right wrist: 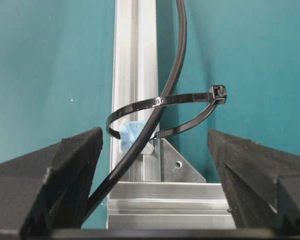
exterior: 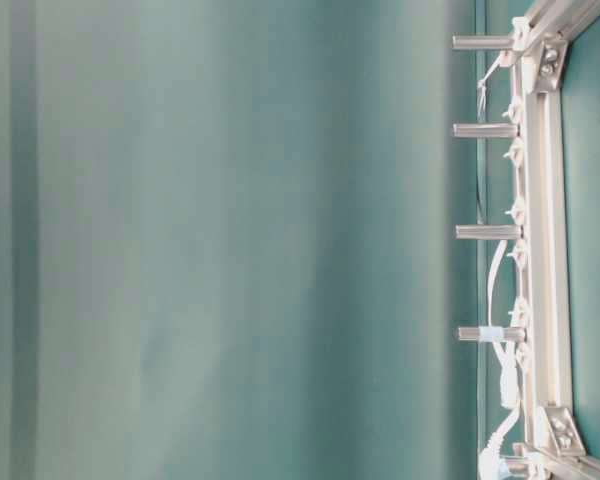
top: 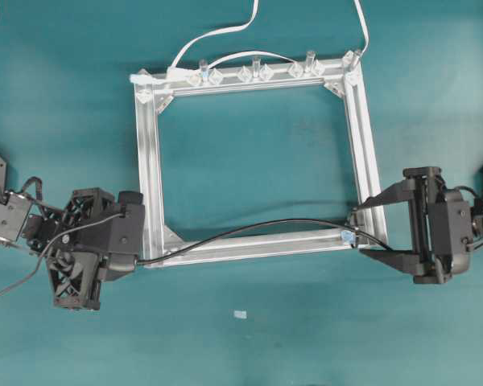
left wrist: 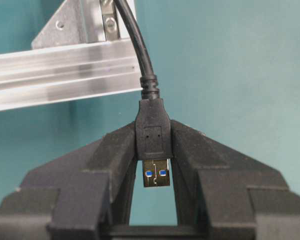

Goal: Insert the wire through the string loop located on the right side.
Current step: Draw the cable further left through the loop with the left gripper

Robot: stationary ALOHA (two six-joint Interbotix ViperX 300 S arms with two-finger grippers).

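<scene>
The wire point(top: 249, 228) is a black cable lying over the near rail of the aluminium frame point(top: 149, 153). My left gripper point(top: 135, 253) point(left wrist: 153, 145) is shut on the black housing of the wire's plug, and the silver plug tip point(left wrist: 156, 173) pokes back between the fingers. At the frame's near right corner sits the string loop point(right wrist: 140, 106) point(top: 350, 233), a thin black band on a bluish base. The wire point(right wrist: 176, 65) appears to run through it, under the upper band and over the lower one. My right gripper point(right wrist: 154, 142) point(top: 360, 232) is open, straddling that corner, holding nothing.
Clear clips and posts point(top: 258, 72) point(exterior: 488, 232) line the frame's far rail, with a white flat cable point(top: 225, 32) threaded along them. A small white scrap point(top: 240, 314) lies on the teal table in front of the frame.
</scene>
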